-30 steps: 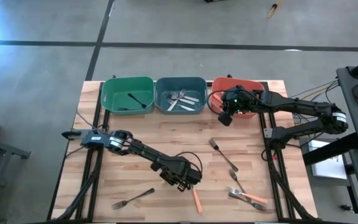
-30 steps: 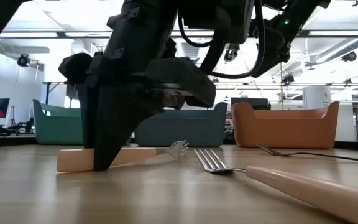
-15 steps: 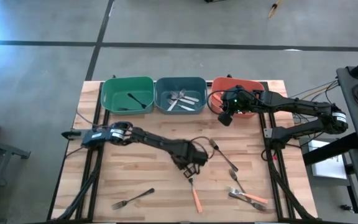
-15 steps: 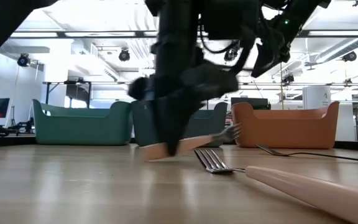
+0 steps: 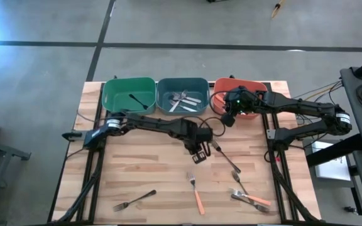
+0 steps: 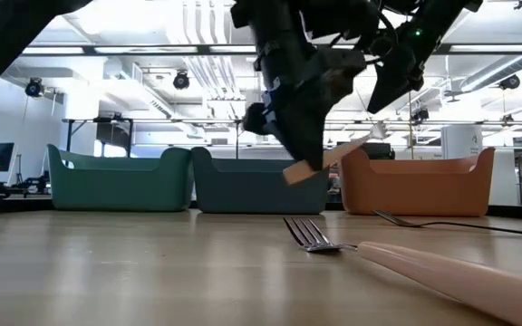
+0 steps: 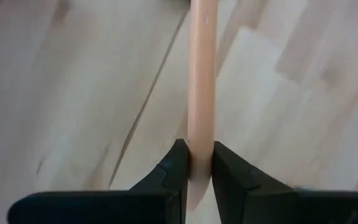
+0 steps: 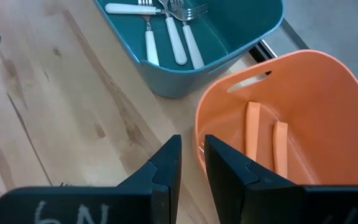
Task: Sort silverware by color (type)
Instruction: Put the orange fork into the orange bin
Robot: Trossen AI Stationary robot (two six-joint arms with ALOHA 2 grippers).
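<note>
My left gripper (image 5: 200,149) hangs above the middle of the table, shut on a fork with an orange-pink handle (image 6: 333,156). My right gripper (image 5: 227,117) hovers by the orange bin (image 5: 239,88), its fingers a narrow gap apart and holding nothing (image 8: 191,158). That bin holds orange-handled pieces (image 8: 252,137). The blue bin (image 5: 182,107) holds silver forks (image 8: 166,25), and the green bin (image 5: 121,94) holds a black fork (image 5: 137,100). Flat on the table lie a silver fork (image 5: 225,157), an orange-handled fork (image 5: 197,196), another fork (image 5: 134,201) and a small cluster (image 5: 249,197). My left gripper pinches the fork's orange-pink handle (image 7: 201,146) near its free end, between its two fingers (image 7: 173,171). The fingers come from above, pointing down, and lie across the handle. The fork is lifted clear of the table and tilted, with its tines (image 6: 374,134) higher than the handle end.
The three bins stand in a row along the table's far edge. Black cables loop near the orange bin (image 5: 217,100). Bare wood lies on the table's left half (image 5: 131,163). In the low view a fork (image 6: 311,237) and an orange handle (image 6: 460,276) lie close in front.
My left gripper has moved from the table's near middle toward the far edge and the bins, rising as it went. The orange-handled fork it holds lay flat on the table, then tipped up, and now hangs clear of the wood.
</note>
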